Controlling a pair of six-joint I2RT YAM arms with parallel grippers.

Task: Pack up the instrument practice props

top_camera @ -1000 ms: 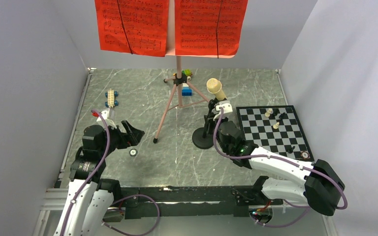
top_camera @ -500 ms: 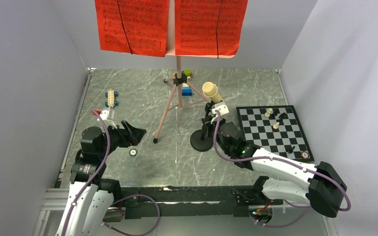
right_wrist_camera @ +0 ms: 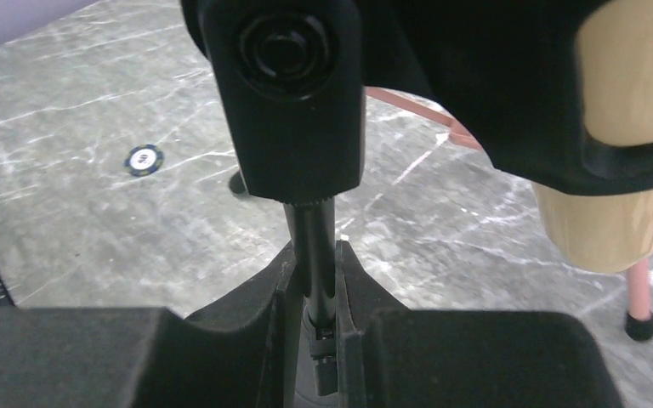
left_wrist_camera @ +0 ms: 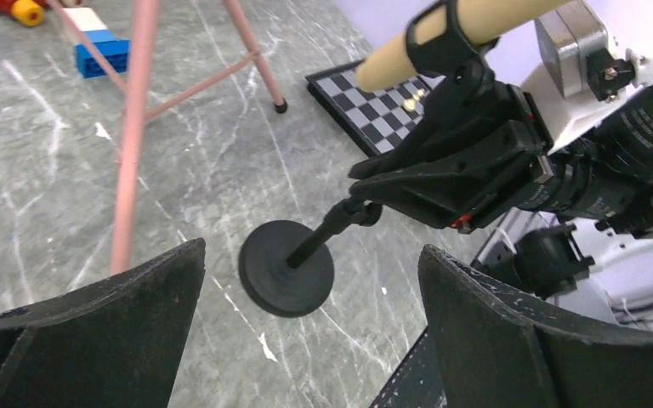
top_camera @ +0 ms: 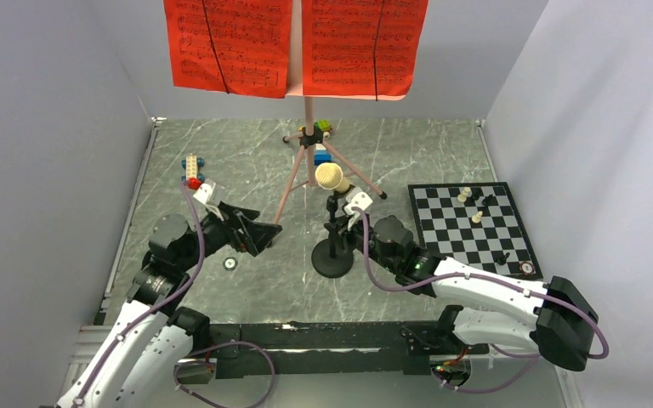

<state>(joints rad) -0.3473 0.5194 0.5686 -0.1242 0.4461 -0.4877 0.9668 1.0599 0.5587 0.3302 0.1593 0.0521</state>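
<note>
The pink tripod music stand [top_camera: 309, 144] stands at the back middle, with red sheet-music pages [top_camera: 293, 47] on its desk. My right gripper [top_camera: 343, 223] is shut on the rod of the black round-base mic stand [top_camera: 331, 258]. The rod is pinched between the fingers in the right wrist view [right_wrist_camera: 315, 255]. The beige foam-headed microphone [top_camera: 331, 176] sits clipped on top of that stand and also shows in the right wrist view [right_wrist_camera: 621, 204]. My left gripper [top_camera: 264, 231] is open and empty, left of the stand. It faces the stand's base [left_wrist_camera: 287, 268].
A chessboard [top_camera: 468, 225] with pieces lies at the right. A toy block car [top_camera: 192, 170] sits at the back left. Blue [top_camera: 321, 155] and green blocks [top_camera: 324, 126] lie by the tripod's feet. A small round disc [top_camera: 231, 263] lies under my left gripper. A pink tripod leg [left_wrist_camera: 132, 127] runs close by.
My right gripper has moved the mic stand and microphone left and nearer, away from the chessboard. My left arm has swung right towards it, jaws open.
</note>
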